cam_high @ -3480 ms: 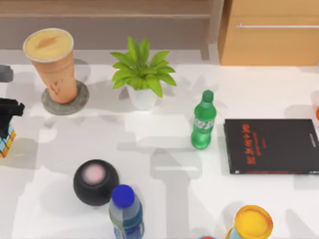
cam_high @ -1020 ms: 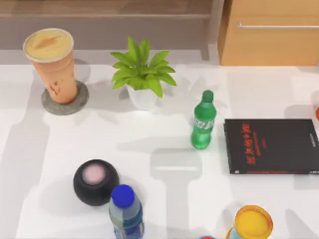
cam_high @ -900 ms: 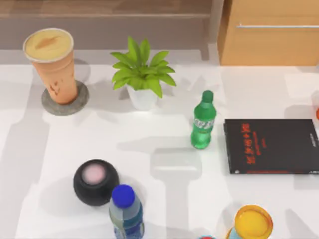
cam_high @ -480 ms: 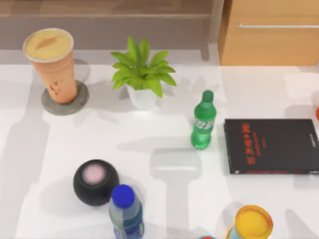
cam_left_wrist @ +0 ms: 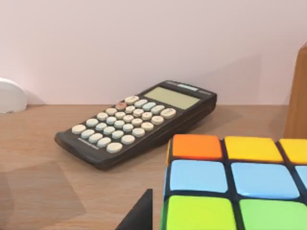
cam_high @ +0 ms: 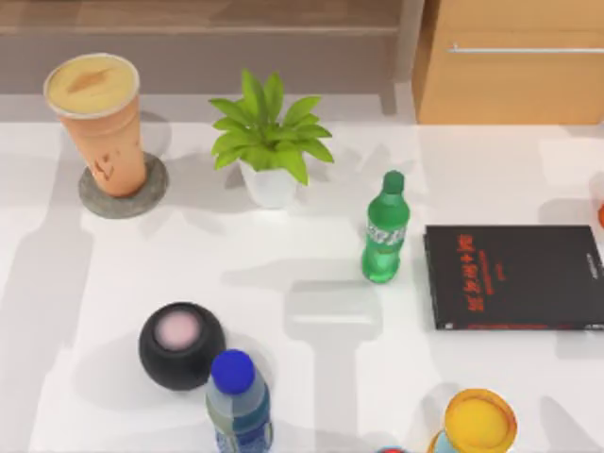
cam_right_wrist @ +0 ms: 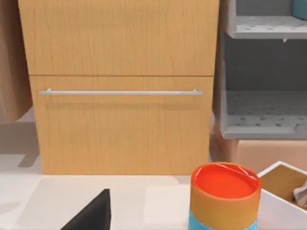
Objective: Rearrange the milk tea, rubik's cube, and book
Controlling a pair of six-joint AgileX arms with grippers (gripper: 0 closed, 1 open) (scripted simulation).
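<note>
Cube in hand over a wooden shelf

We judge our left gripper [cam_left_wrist: 144,215] pinches the cube [cam_left_wrist: 235,187] beside a calculator [cam_left_wrist: 139,122]; next, set it down. Milk tea [cam_high: 99,123] waits on its coaster; right gripper's [cam_right_wrist: 91,213] state we cannot tell.

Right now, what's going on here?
The left gripper is off at a wooden surface, right beside the rubik's cube, with a calculator lying beyond it. Whether it grips the cube I cannot tell. The milk tea stands on a grey coaster at the table's left. The right gripper faces a wooden drawer, near an orange-topped can.
</note>
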